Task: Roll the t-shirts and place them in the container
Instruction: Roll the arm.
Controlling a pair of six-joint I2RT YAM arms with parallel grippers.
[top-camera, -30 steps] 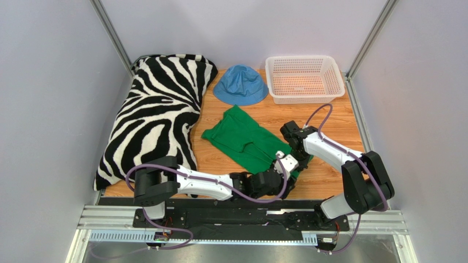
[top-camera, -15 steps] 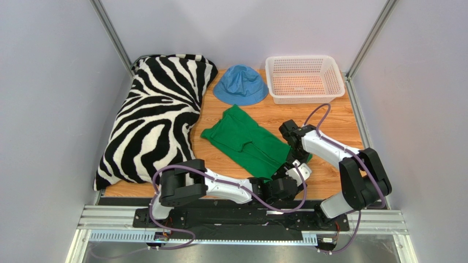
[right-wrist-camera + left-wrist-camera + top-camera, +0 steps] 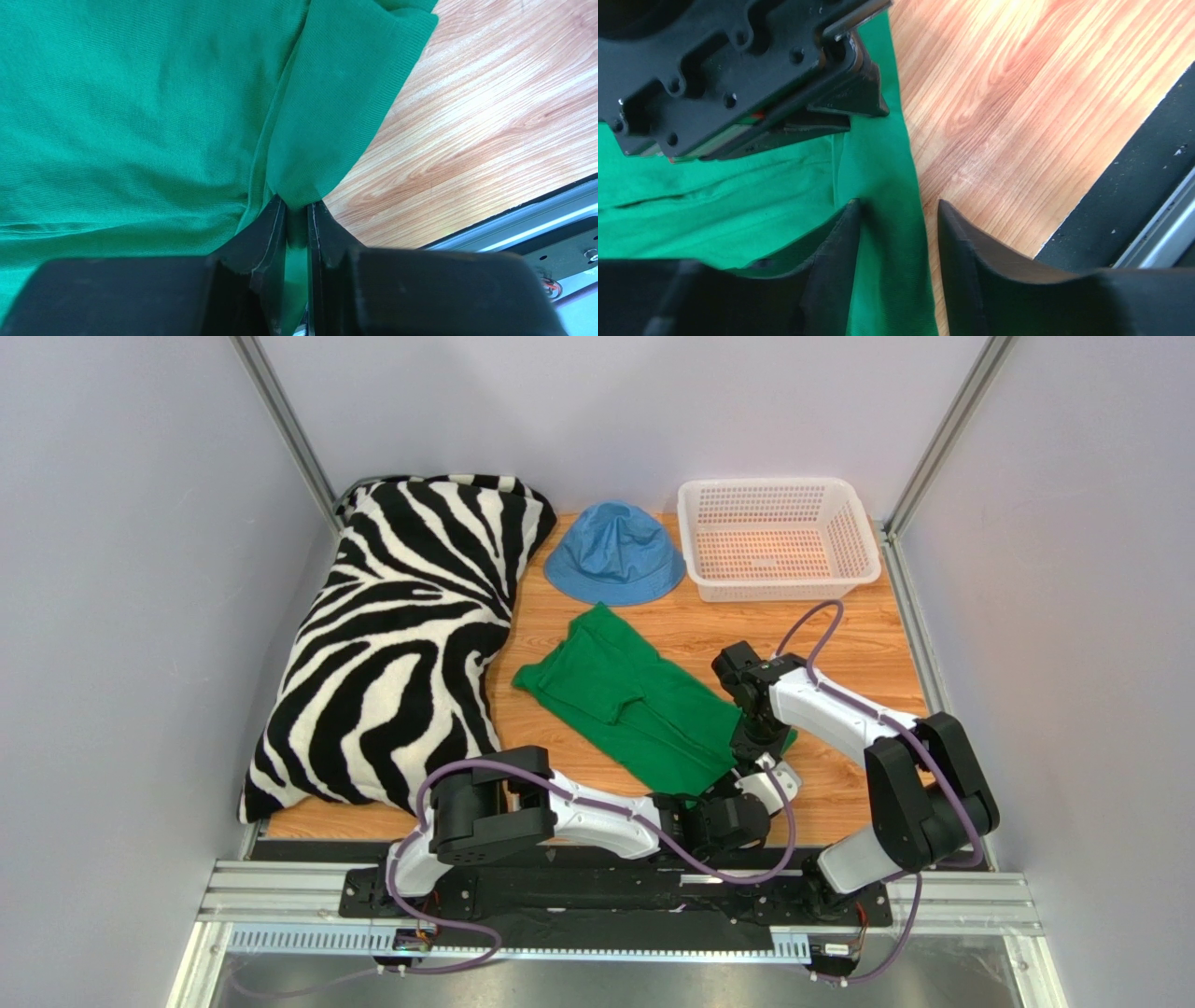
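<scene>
Swung rightward since earlier, my left end effector (image 3: pixel 898 210) stands open astride the hem of the limp, light t-shirt (image 3: pixel 627 703), while the right end effector (image 3: pixel 296 210) pinches an edge fold, the surest hold, I judge.

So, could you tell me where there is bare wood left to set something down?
Bare wood lies between the basket and the t-shirt, and in a strip between the zebra pillow and the t-shirt. The near edge is crowded: the open left gripper and the right gripper, pinching cloth, meet there.
</scene>
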